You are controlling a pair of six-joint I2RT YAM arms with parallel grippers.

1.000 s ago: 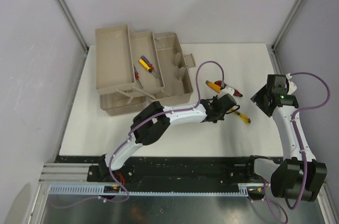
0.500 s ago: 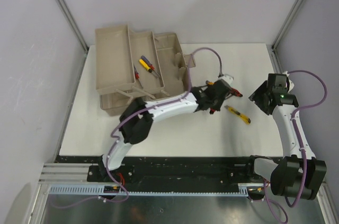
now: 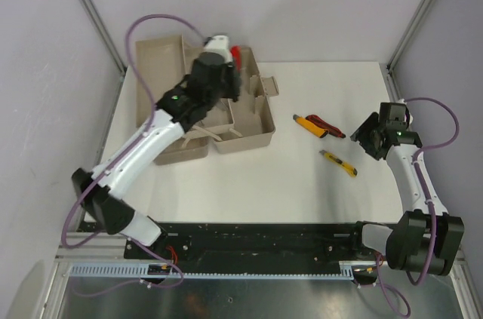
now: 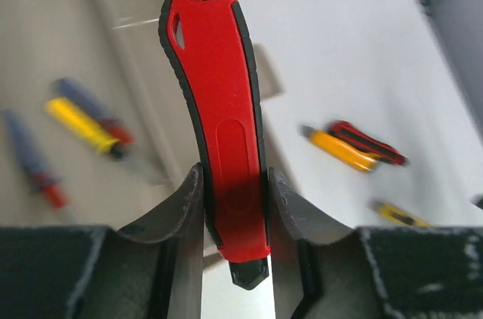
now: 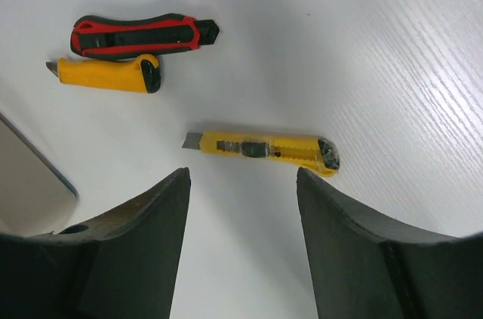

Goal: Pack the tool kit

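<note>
The left gripper (image 4: 234, 179) pinched the seemingly light, rigid red cutter (image 4: 219, 100) near its black tip above the far-left toolbox (image 3: 253, 127); the right gripper (image 5: 241, 179) gaped empty.

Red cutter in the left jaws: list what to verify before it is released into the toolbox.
1. Grip on the red cutter: the left jaws press it from both sides. Ok.
2. Toolbox open, trays spread. Ok.
3. Red cutter held over the toolbox, as the top view shows. Ok.
4. Which compartment lies directly below it: cannot tell.
5. Right jaws open, apart from the left arm, above the yellow cutter. Ok.
6. All tools packed: the yellow cutter, the red-black cutter and the yellow-handled tool lie on the table. Not ok.
</note>
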